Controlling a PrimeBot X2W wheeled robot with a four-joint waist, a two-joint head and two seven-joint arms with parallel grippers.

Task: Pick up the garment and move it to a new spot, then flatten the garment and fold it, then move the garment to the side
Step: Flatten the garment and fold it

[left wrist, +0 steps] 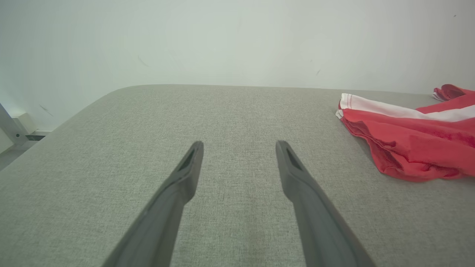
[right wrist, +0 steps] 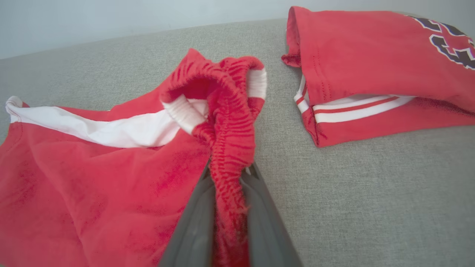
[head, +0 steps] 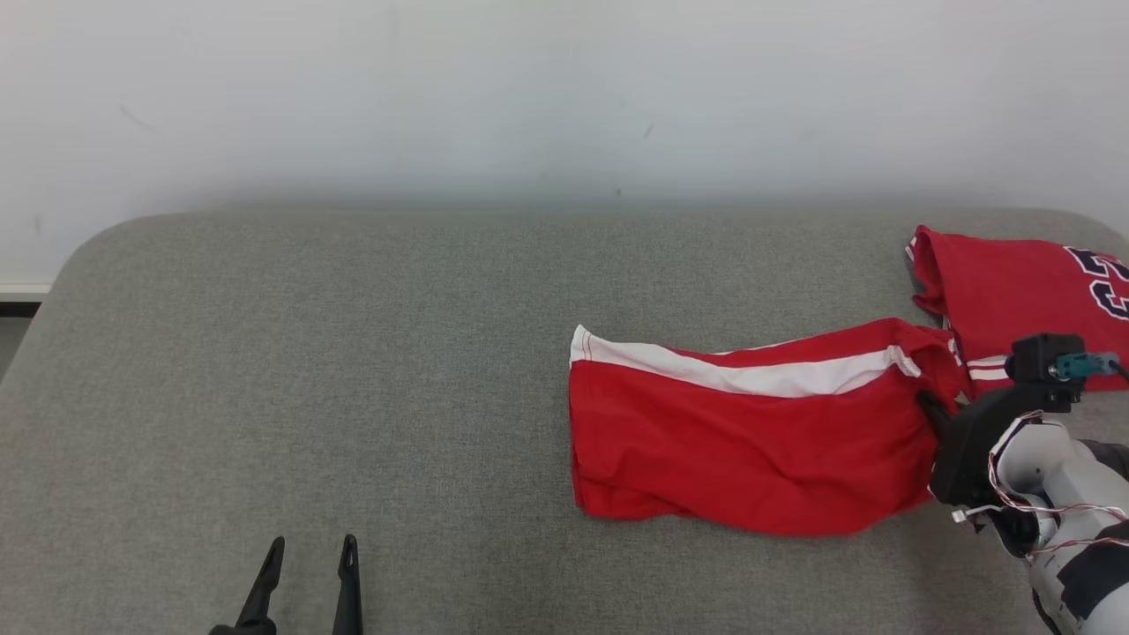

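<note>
The garment [head: 750, 432] is a pair of red shorts with a white side stripe, folded and lying right of centre on the grey padded table. My right gripper [right wrist: 229, 174] is shut on its gathered elastic waistband at the garment's right end [right wrist: 226, 111]; in the head view that gripper [head: 933, 407] sits at the cloth's right edge. My left gripper [head: 309, 551] stands open at the lower left, far from the cloth, with nothing between its fingers. In the left wrist view the left gripper [left wrist: 239, 146] hovers over bare table and the garment [left wrist: 412, 137] lies off to the right.
A folded red jersey [head: 1023, 295] with dark numerals and striped trim lies at the table's far right, close behind the garment's waistband end; it is also the jersey [right wrist: 378, 70] in the right wrist view. A pale wall [head: 529, 97] runs behind the table [head: 309, 353].
</note>
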